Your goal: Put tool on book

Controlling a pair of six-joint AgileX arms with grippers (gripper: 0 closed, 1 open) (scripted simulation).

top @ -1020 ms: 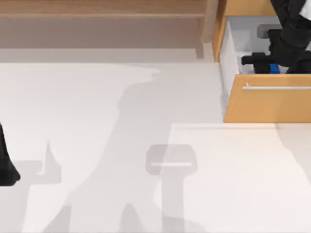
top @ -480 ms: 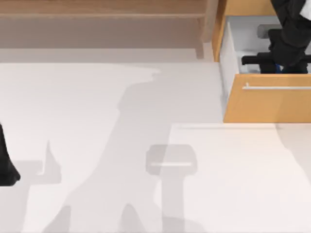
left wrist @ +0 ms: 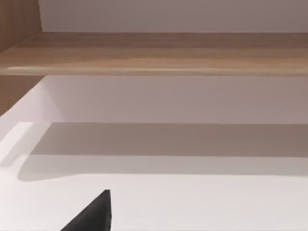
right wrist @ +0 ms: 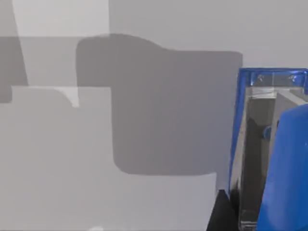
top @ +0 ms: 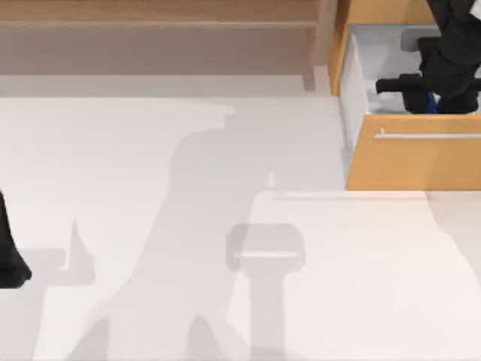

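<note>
Up comes our right arm a touch since a second ago — the right gripper (top: pixel 421 94) has lifted and drifted toward the back of the open drawer (top: pixel 412 162), and the shadow on the tabletop (top: pixel 150 188) has slid with it. We're over the drawer at the top view's far right, black wrist and fingers spread across its white inside. Just a sliver of blue tool (top: pixel 427 104) peeks out beneath the gripper, right against the inner side of the wooden drawer front with its pale handle bar (top: pixel 428 136).

Over to the right wrist view — the tool (right wrist: pixel 269 149) looms large and close: bright blue shell, a grey metal channel running along it, a dark fingertip (right wrist: pixel 220 214) touching its near corner. Whether the jaws are clamped on it or merely around it, we can't tell from here.

Our left arm (top: pixel 9 252) sits parked at the tabletop's left edge. In its wrist view a dark finger (left wrist: pixel 94 214) pokes in over the white tabletop, with the wooden shelf (left wrist: pixel 154 53) running across the back.
</note>
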